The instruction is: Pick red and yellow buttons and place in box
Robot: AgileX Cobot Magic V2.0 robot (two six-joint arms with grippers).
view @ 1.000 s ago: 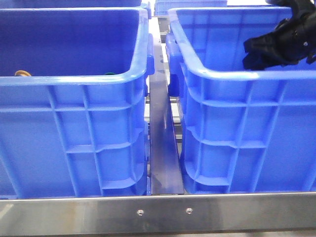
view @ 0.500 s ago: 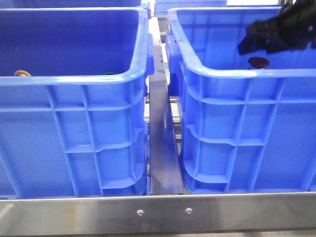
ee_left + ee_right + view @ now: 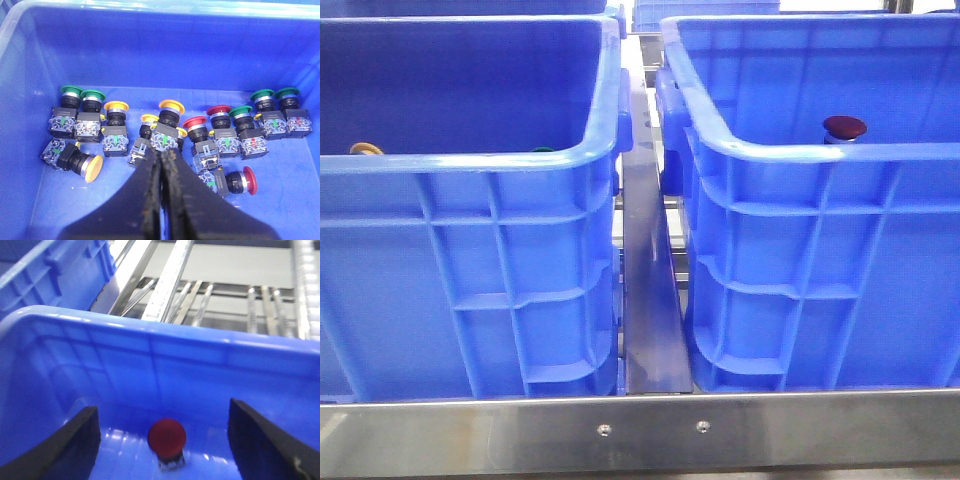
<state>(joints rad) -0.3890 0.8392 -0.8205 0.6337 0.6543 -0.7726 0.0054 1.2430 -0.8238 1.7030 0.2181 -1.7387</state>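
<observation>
- While neither arm shows in the front view, two deep blue crates stand side by side there, parted by a metal rail.
- Inside the right-hand box, a dark red button stands upright on the floor, its domed cap just showing above the near rim.
- From the right wrist camera, the same red button sits on its greyish body between the two dark fingers, touching neither of them.
- The right gripper is spread wide, its fingers well apart at either side and holding nothing.
- Over the left crate, the left gripper hangs with its fingers pressed together, nothing between them.
- Below it, a cluster of push buttons lies on the crate floor: green, yellow and red caps on grey and black bodies.
- One yellow button stands upright just beyond the fingertips; another yellow one lies on its side nearby.
- A red button lies tipped over beside the fingers, and two more red caps stand upright behind it.
- In the front view only a yellow cap edge and a sliver of a green cap peek over the left crate's near rim.
</observation>
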